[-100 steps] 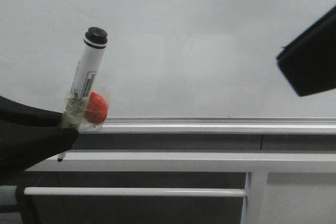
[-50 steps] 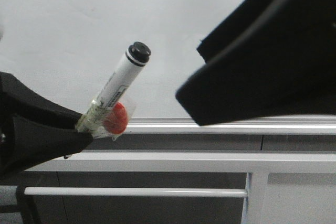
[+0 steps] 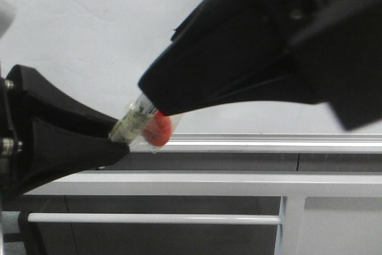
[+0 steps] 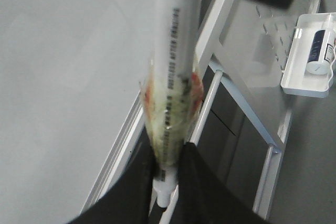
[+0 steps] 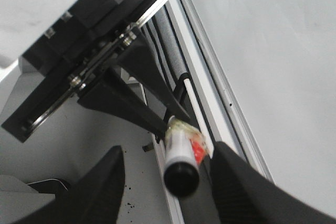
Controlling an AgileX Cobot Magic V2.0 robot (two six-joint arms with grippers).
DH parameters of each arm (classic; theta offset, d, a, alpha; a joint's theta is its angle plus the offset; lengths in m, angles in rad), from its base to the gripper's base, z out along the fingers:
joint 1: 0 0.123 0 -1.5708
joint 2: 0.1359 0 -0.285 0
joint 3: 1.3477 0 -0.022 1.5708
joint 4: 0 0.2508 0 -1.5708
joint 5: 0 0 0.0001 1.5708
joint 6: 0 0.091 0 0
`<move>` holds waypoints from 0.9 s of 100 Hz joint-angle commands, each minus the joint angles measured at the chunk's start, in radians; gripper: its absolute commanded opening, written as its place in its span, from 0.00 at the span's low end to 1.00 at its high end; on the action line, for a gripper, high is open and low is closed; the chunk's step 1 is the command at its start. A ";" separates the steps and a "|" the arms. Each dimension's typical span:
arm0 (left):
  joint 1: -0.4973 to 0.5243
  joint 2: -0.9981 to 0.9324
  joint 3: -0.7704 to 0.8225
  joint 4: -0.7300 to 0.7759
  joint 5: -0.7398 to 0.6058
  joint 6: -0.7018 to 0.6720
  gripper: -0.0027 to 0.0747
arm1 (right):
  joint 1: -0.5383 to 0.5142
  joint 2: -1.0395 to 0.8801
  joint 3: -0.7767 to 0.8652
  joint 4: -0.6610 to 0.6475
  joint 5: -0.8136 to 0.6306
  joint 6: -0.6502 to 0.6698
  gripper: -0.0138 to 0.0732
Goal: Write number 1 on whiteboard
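The whiteboard [image 3: 89, 34] fills the background, with its silver rail [image 3: 268, 143] below; no number 1 shows on the bare part I see. My left gripper [image 3: 113, 138] is shut on the lower end of a white marker [image 3: 138, 117], which tilts up to the right and has clear tape and a red blob [image 3: 158, 129] on it. My right gripper [image 3: 158, 94] covers the marker's cap end. In the right wrist view it [image 5: 169, 156] is open, its fingers on either side of the black cap [image 5: 181, 178], apart from it. In the left wrist view my left gripper [image 4: 169, 156] clamps the marker [image 4: 176, 51].
White frame bars [image 3: 209, 183] run under the board's rail. A white tray [image 4: 310, 56] holding a blue-labelled item hangs off to the side in the left wrist view. Dark specks lie on the grey surface [image 5: 131, 192] below.
My right gripper has swung in from the upper right and now straddles the marker's cap. My left gripper has tilted the marker further over to the right and moved it rightward.
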State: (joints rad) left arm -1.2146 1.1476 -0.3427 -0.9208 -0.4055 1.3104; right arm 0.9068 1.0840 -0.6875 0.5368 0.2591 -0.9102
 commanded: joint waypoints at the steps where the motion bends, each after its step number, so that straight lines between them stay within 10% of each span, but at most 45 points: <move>1: -0.005 -0.017 -0.033 0.024 -0.038 -0.002 0.01 | 0.001 0.014 -0.047 0.005 -0.062 -0.008 0.54; 53: -0.005 -0.017 -0.035 0.050 -0.030 -0.002 0.01 | 0.001 0.066 -0.079 0.005 -0.033 -0.008 0.52; 90: -0.005 -0.017 -0.035 0.050 -0.074 -0.002 0.01 | 0.001 0.068 -0.079 0.005 0.004 -0.008 0.08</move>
State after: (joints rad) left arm -1.2146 1.1476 -0.3490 -0.8900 -0.3800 1.3104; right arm 0.9068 1.1620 -0.7310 0.5222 0.2752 -0.9126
